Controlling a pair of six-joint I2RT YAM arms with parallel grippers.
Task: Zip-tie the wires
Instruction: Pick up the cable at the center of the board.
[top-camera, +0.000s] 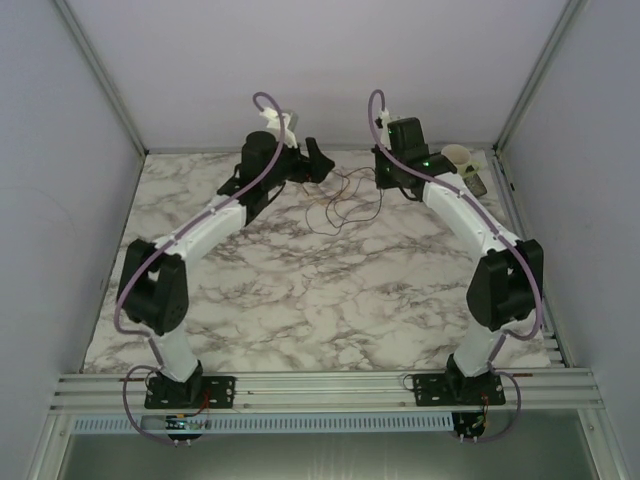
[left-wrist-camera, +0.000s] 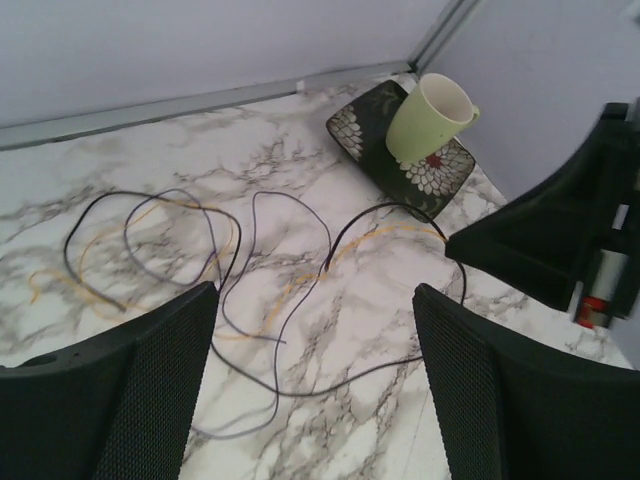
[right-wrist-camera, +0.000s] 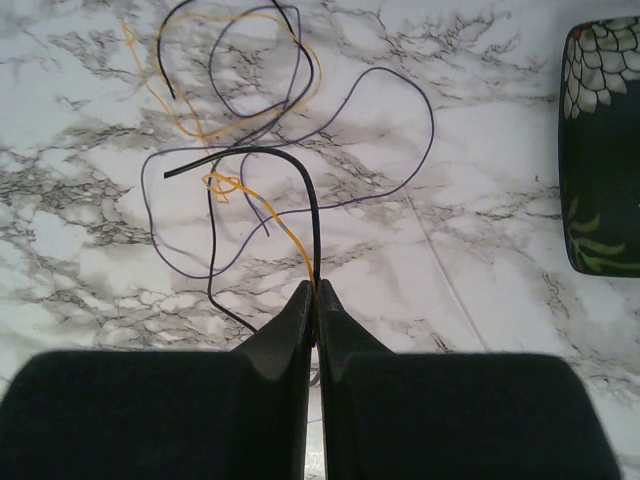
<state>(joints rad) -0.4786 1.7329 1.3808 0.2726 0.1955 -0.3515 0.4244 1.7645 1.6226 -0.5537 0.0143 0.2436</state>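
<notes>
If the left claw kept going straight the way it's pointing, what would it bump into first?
Probably the wires lying on the table, right ahead of the open left claw. After them comes the table itself. Depth is hard to judge here.

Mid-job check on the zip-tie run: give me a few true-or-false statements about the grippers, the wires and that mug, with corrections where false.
1. The right gripper is shut on the thin dark and orange wires. True.
2. The left gripper grips a wire. False: it is open above the wires, holding nothing.
3. The pale green mug sits directly on the white marble-patterned table. False: it rests on the dark flower-patterned tray.
4. The wires lie in loose loops with no zip tie around them. True.
5. The tray is at the table's far left corner. False: it is at the far right corner.
</notes>
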